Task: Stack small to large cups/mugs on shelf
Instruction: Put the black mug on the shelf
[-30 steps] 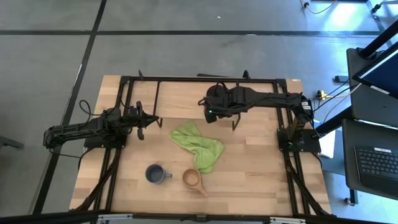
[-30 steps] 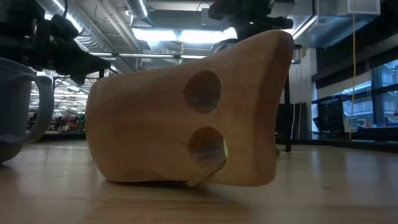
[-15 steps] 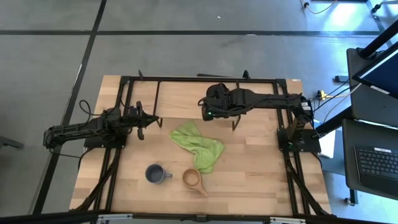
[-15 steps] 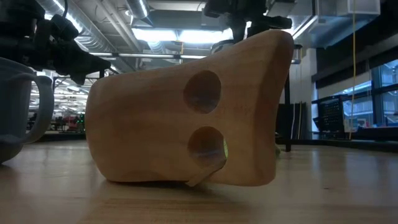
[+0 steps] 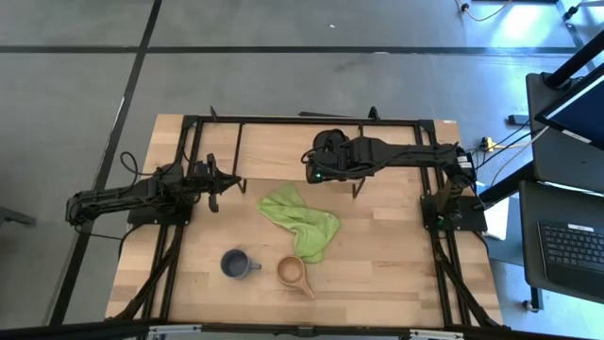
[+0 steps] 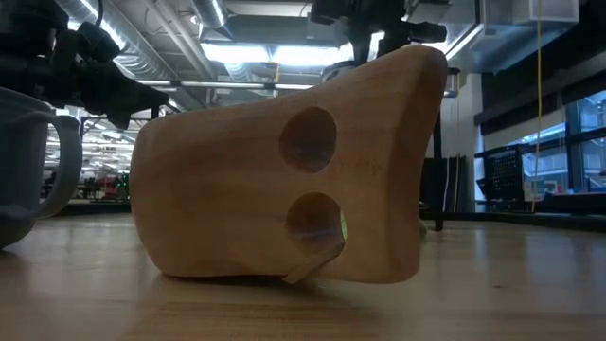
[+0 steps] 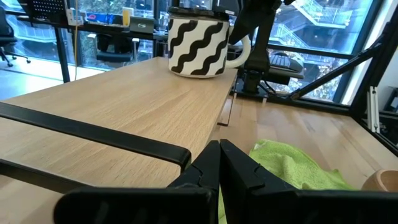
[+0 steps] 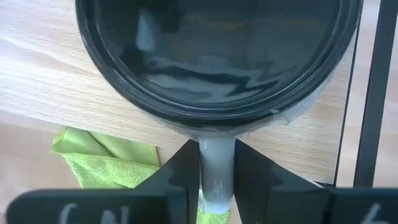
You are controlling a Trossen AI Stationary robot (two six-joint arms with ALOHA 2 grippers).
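Observation:
A black-and-white wavy-striped mug (image 7: pixel 196 43) with a dark inside (image 8: pixel 217 43) stands upright on the light wooden shelf (image 5: pixel 274 142). My right gripper (image 8: pixel 216 186) is over it, shut on its white handle. A grey-blue mug (image 5: pixel 236 263) and a tan wooden cup (image 5: pixel 292 272) with a handle stand on the tabletop near its front edge; both also show in the low view, the wooden cup (image 6: pixel 284 170) close up and the grey-blue mug (image 6: pixel 24 161) at the left. My left gripper (image 7: pixel 219 163) is shut and empty at the shelf's left end. My right gripper pinches the mug's white handle (image 8: pixel 216 163) between its two fingers. The fingers come from above, pointing down beside the mug's rim. The mug is upright with its base at the shelf board (image 7: pixel 124 93).
A crumpled green cloth (image 5: pixel 302 222) lies on the tabletop between the shelf and the two cups. The shelf's thin black legs (image 5: pixel 357 187) and frame bars (image 7: pixel 93 134) stand around it. Black arm bases sit at the table's left and right sides.
My right gripper has shifted a little toward the table's left over the shelf, still shut on the mug's handle. The cups on the tabletop and the cloth have not moved.

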